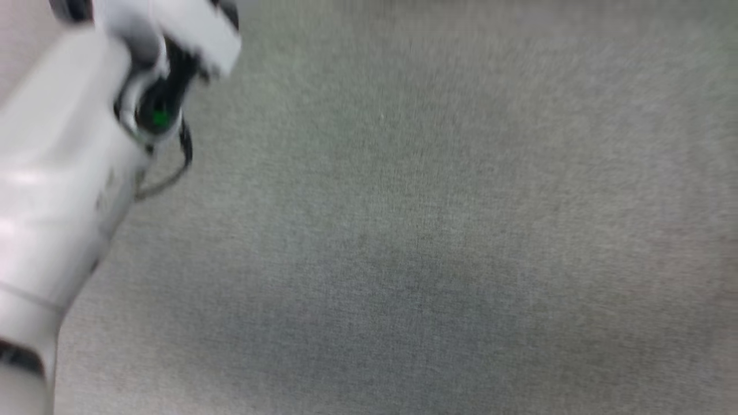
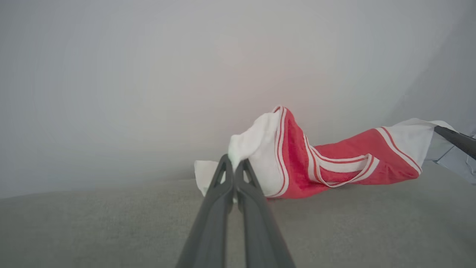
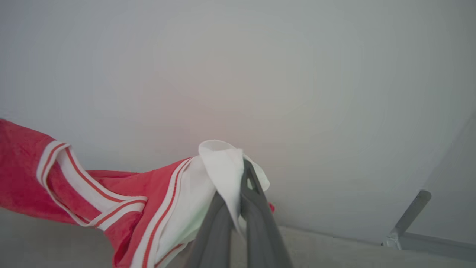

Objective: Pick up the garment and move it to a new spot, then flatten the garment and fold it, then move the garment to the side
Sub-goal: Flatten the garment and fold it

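Grey felt-like surface (image 1: 432, 230) spans blurred head view. Pale left forearm (image 1: 57, 173) at 9 o'clock. Between both grippers, red jersey (image 2: 353, 152) hangs stretched, low edge near surface. Left gripper (image 2: 233, 160) clenched on white sleeve. Right gripper (image 3: 241, 175) clenched on opposite sleeve, cloth trailing toward 8 o'clock.
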{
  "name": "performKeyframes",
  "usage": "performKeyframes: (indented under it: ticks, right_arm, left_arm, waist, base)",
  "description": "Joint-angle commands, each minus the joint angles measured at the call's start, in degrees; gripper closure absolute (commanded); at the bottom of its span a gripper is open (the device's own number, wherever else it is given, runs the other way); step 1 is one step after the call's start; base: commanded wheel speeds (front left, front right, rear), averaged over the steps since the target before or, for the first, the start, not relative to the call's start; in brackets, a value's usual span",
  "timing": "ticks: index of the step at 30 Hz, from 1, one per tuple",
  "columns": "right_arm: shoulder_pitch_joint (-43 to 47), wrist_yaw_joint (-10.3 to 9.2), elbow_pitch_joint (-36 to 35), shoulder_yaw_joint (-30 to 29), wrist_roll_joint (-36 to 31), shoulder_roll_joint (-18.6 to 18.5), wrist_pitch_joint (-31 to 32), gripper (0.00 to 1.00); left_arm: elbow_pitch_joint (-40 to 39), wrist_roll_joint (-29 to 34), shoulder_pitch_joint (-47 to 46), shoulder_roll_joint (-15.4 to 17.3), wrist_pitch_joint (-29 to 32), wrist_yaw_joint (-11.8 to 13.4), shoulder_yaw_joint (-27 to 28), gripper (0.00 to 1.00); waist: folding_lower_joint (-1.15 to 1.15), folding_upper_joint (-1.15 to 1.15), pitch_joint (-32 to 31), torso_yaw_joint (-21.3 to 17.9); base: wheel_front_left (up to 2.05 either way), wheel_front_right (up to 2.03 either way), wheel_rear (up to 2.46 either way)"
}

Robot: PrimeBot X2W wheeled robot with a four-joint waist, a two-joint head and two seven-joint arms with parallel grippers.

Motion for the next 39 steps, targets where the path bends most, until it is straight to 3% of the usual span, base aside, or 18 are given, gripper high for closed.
performKeyframes:
  ticks: [1,11,16,22,32,39]
  right_arm:
    - [2.3,-0.02,-1.1,0.4,1.0,-1.2,0.2,1.0]
    - [28.4,-0.02,-11.7,-0.6,12.3,-9.1,2.4,1.0]
    - [40.1,-0.02,-16.5,-2.0,15.3,-11.9,4.2,1.0]
    - [52.5,-0.02,-20.7,-5.0,18.0,-13.8,6.0,1.0]
    - [69.2,-0.02,-27.4,-9.4,21.2,-15.3,12.4,1.0]
    - [76.5,-0.03,-30.2,-15.2,22.0,-15.0,15.9,1.0]
  left_arm:
    - [-0.9,-0.6,1.9,0.8,-0.2,-0.2,-0.5,1.0]
    - [-11.3,-2.1,21.6,9.5,-1.8,0.4,-7.5,1.0]
    - [-18.8,-1.9,31.8,14.2,-2.4,3.4,-10.1,1.0]
    - [-27.2,-3.9,42.2,18.4,-3.0,8.8,-11.3,1.0]
    - [-35.7,-8.2,53.4,21.0,-3.5,15.9,-11.9,1.0]
    - [-39.4,-9.6,57.0,23.1,-3.7,18.9,-10.6,1.0]
  waist:
    - [0.0,0.0,-7.3,-1.2]
    - [0.0,0.0,-15.3,-2.5]
    - [0.0,0.0,-17.3,-2.8]
    - [0.0,0.0,-18.5,-2.8]
    - [0.0,0.0,-19.2,-2.8]
    - [0.0,0.0,-19.1,-2.7]
  base:
    - [0.0,0.0,0.0]
    - [0.0,0.0,0.0]
    - [0.0,0.0,0.0]
    - [0.0,0.0,0.0]
    - [0.0,0.0,0.0]
    - [0.0,0.0,0.0]
